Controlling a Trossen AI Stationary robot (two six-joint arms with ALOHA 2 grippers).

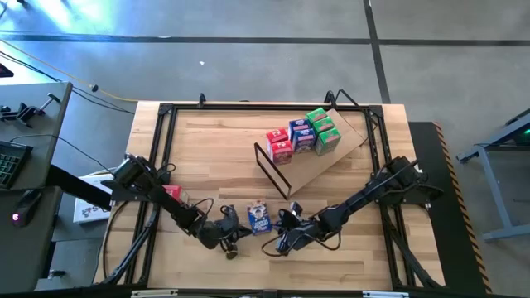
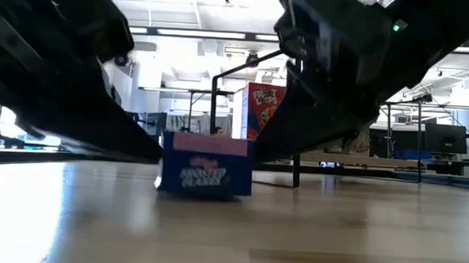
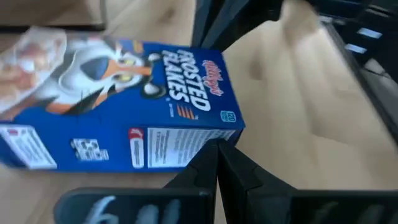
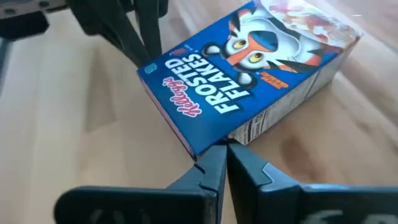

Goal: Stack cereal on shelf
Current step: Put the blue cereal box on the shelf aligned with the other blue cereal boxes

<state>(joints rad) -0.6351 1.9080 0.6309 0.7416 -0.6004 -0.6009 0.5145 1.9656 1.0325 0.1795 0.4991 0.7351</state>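
A blue Frosted Flakes cereal box (image 1: 259, 217) lies flat on the table, printed front up, between my two grippers; it also shows in the low view (image 2: 205, 168). My left gripper (image 1: 238, 227) is shut at the box's left side (image 3: 217, 149). My right gripper (image 1: 281, 227) is shut at its right side (image 4: 224, 152). The slanted plywood shelf (image 1: 327, 165) stands at the far right. It holds several red, blue and green boxes (image 1: 302, 136) against its black wire frame (image 1: 269, 165). My left gripper touches the box with the tips of its shut fingers (image 3: 214, 163), at the long side panel's corner by the logo end (image 3: 211, 138). It comes nearly level from the table's left. The box lies flat on the table. My right gripper touches the box with the tips of its shut fingers (image 4: 239, 168), at the other corner of the logo end (image 4: 198, 149). It comes low from the table's right. The box lies flat on the table.
A red box (image 1: 171, 194) lies on the table by my left arm. A black frame (image 1: 166, 116) runs along the table's edges. Bare wood lies between the blue box and the shelf.
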